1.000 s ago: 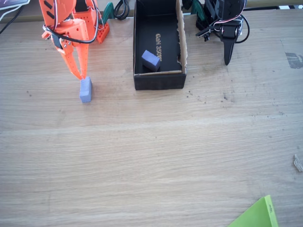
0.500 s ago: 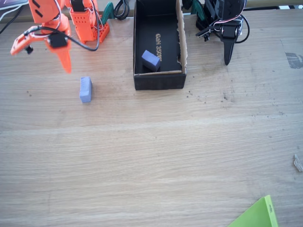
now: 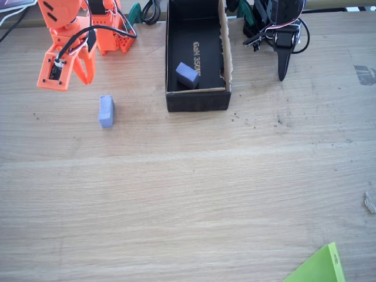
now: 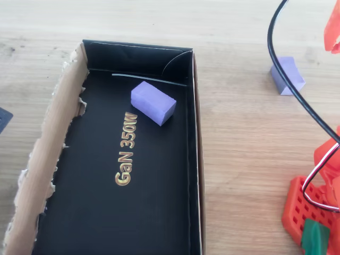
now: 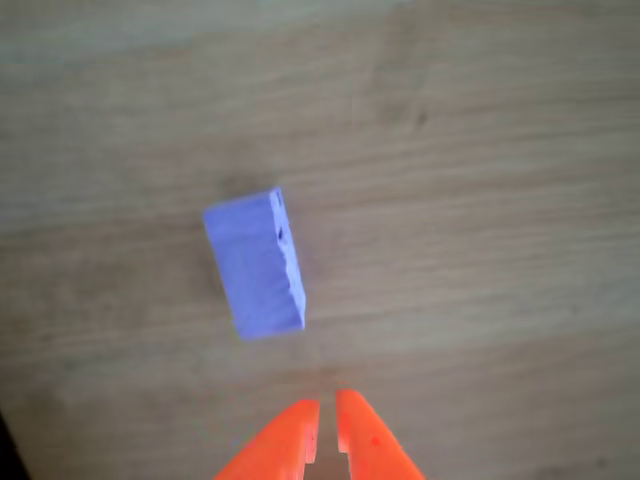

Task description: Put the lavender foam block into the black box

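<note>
In the fixed view your orange gripper hangs at the upper left, above and a little left of the lavender foam block — clear of it, not touching. The wrist view shows the two orange fingertips pressed nearly together with only a sliver between them, grasping nothing, and the block lies on bare wood just ahead of them, slightly to the left.

The block rests on the wooden table with open wood on every side; between it and the black box to its right there is a bare strip of table. The box stands near the far edge, its near end wall closed and its right wall torn to brown cardboard. Inside, against the near end, sits a darker blue-purple block beside the gold "GaN 350W" lettering.

In the overhead view the box's near end is cut off by the picture's edge, and the lavender block is partly crossed by a black cable. Right of the box in the fixed view, a black arm stands; the green sheet at the bottom right is cut off.
</note>
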Controlling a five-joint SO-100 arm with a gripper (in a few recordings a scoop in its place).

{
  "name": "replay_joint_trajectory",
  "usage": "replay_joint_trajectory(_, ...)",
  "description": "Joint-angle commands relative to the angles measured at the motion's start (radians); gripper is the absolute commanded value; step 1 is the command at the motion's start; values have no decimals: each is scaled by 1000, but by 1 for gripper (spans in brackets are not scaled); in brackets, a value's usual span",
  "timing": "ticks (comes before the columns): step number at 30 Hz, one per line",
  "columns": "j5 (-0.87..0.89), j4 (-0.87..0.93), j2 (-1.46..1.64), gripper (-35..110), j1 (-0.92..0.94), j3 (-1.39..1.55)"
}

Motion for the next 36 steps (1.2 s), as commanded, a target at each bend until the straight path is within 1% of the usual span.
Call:
replay_joint_trajectory(1,66,55,31,0,-34,-31)
replay_joint_trajectory(4,98,35,46,0,-60,3)
replay_joint_trajectory(11,94,-20,49,0,-48,28)
replay_joint_trajectory(15,34,-72,38,0,-37,29)
replay_joint_trajectory(21,0,-64,43,0,-32,29)
replay_joint_trajectory(27,-83,-72,55,0,-14,44)
replay_joint_trajectory(34,-14,-34,86,0,-3,67)
replay_joint_trajectory(36,-21,-29,100,0,2,95)
